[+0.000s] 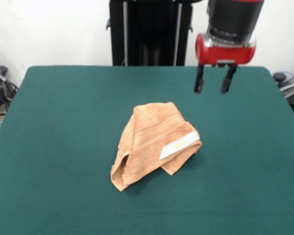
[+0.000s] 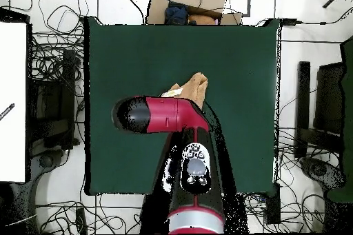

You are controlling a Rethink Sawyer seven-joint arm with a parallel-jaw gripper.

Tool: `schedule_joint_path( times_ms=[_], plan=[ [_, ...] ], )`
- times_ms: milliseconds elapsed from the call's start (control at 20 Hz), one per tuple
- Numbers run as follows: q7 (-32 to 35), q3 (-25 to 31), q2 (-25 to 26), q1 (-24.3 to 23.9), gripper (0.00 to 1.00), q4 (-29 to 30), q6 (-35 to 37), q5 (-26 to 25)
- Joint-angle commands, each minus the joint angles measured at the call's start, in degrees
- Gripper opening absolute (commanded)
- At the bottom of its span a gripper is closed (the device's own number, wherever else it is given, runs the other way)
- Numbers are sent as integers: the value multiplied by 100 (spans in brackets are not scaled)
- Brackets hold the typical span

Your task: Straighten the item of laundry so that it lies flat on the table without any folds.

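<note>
The item of laundry (image 1: 154,143), an orange-tan terry towel, lies crumpled and folded over itself near the middle of the dark green table (image 1: 54,127). A woven band crosses its top, and a white tag (image 1: 179,145) with yellow print lies on its right side. My gripper (image 1: 214,79) hangs open above the table, behind and to the right of the towel, with nothing between its fingers. In the overhead view the red arm (image 2: 162,115) covers most of the towel (image 2: 194,87); only an upper part shows, and the gripper itself is hidden under the arm.
Cables and dark equipment (image 2: 52,94) lie on the floor around the table. A cardboard box (image 2: 196,1) sits just past one table edge. A white board (image 2: 14,101) stands at the left of the overhead view.
</note>
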Motion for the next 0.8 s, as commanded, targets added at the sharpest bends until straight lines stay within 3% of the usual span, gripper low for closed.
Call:
schedule_joint_path(
  times_ms=[50, 800],
  plan=[
    [951, -5, 696, -13, 100, 221, -870, -307],
    [1123, -525, 1661, 458, 100, -178, -1811, -180]
  ],
)
